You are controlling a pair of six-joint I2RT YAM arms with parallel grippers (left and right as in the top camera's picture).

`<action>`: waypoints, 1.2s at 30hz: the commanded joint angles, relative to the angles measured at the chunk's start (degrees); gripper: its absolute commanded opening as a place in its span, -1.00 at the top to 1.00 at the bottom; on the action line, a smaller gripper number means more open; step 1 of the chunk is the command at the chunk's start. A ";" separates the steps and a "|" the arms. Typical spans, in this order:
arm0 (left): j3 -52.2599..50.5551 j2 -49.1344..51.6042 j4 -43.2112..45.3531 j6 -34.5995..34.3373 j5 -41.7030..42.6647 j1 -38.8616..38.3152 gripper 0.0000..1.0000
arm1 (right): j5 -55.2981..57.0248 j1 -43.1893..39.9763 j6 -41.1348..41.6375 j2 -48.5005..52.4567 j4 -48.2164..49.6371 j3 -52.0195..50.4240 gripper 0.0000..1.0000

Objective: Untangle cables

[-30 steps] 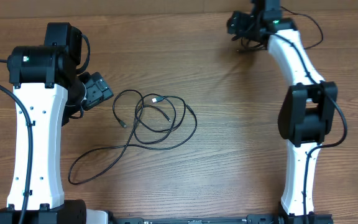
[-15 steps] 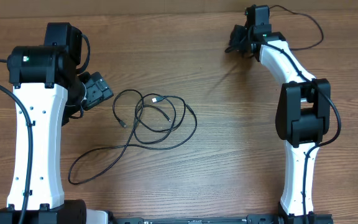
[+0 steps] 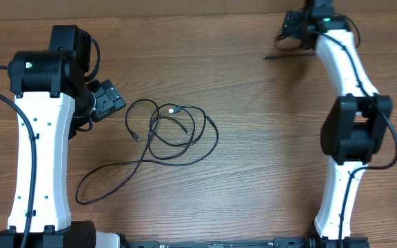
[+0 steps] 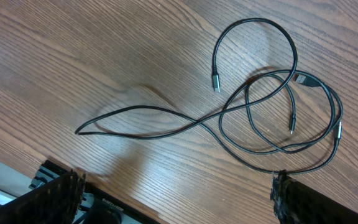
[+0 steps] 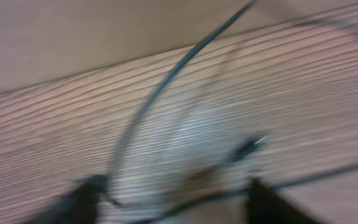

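Note:
The tangled cables lie as thin black loops mid-table, with one long tail running toward the front left. In the left wrist view the cables spread ahead of my left gripper, which is open with bare wood between its fingers. My left gripper sits just left of the tangle. At the far right, my right gripper hovers over a separate cable. The right wrist view is blurred: the cable arcs past its plug, and my right gripper is open.
The table's far edge runs close behind the right gripper. The left arm's white link stands over the table's left side, the right arm's over the right side. The front base rail lines the near edge.
The right arm dipped toward the table, then swung right and toward the far edge. The tangle and the left arm have not moved.

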 commanded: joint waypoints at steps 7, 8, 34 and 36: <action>-0.46 0.11 0.07 0.28 0.11 -0.02 -0.99 | -6.91 -0.22 -3.37 -2.03 -4.48 -2.19 -1.00; -0.46 0.11 0.07 0.28 0.11 -0.02 -0.99 | -6.93 -0.22 -3.37 -2.03 -4.85 -2.40 -0.99; -0.46 0.11 0.07 0.28 0.11 -0.02 -0.99 | -40.96 2.12 -8.46 -21.79 -50.53 0.96 -1.00; -0.46 0.11 0.07 0.28 0.09 -0.02 -0.99 | -40.94 5.09 -10.99 -21.62 -51.21 0.35 -0.99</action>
